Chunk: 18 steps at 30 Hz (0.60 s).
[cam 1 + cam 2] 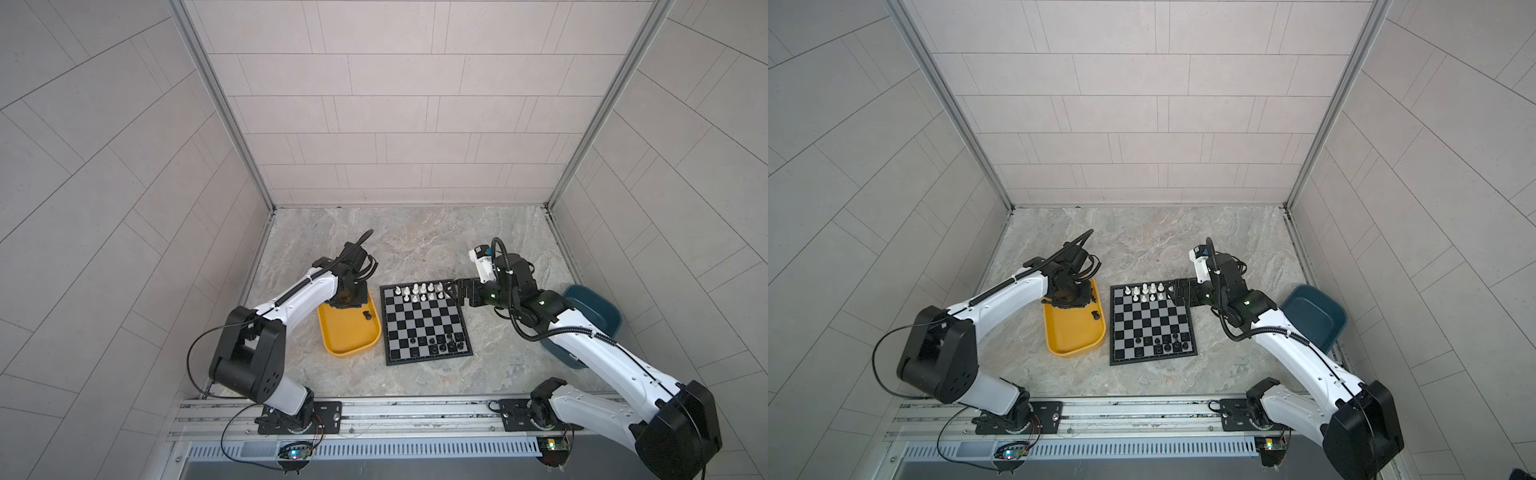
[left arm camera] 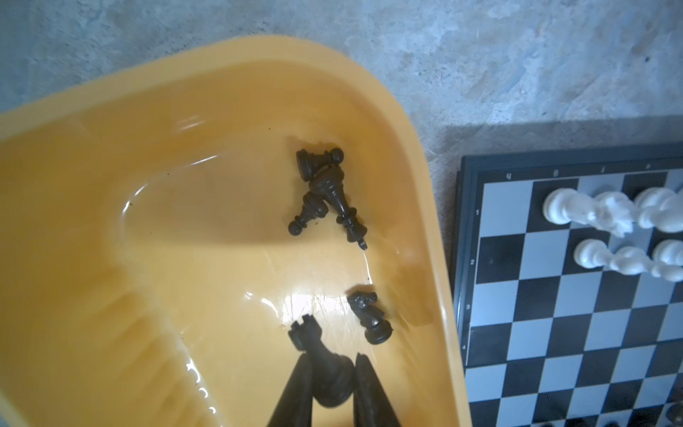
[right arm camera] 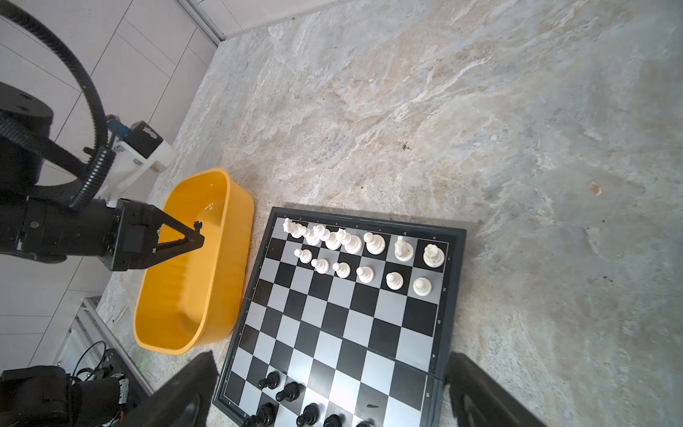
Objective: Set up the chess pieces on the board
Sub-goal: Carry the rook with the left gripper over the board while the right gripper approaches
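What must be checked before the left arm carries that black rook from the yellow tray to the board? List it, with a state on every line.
1. Grip: the left gripper is shut on the black rook: ok.
2. Lift: black rook off the floor of the yellow tray: cannot tell.
3. Neighbour: the black knight lies beside the rook, not touching it: ok.
4. Other arm: the right gripper is open at the white end of the board, away from the tray: ok.
5. Landing room: bare squares remain on the tray side of the black pieces standing on the board: ok.
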Each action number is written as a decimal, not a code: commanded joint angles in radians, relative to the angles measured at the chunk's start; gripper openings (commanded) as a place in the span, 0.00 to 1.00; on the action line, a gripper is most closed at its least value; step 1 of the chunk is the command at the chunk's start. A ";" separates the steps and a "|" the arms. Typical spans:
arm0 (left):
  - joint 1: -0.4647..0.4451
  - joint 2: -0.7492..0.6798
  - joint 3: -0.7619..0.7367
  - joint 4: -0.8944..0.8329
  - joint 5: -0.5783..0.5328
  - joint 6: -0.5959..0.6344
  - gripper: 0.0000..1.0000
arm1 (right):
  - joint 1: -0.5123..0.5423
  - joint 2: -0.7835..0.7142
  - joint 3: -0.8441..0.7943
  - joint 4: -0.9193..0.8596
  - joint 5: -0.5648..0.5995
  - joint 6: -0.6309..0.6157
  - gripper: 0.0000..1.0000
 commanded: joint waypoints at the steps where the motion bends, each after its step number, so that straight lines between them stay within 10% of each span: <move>1: -0.008 -0.071 -0.041 0.035 0.003 0.051 0.21 | -0.003 0.027 0.040 0.041 -0.016 0.031 0.98; 18: -0.202 -0.456 -0.468 0.967 -0.046 0.353 0.18 | -0.004 0.214 0.187 0.162 -0.072 0.182 0.95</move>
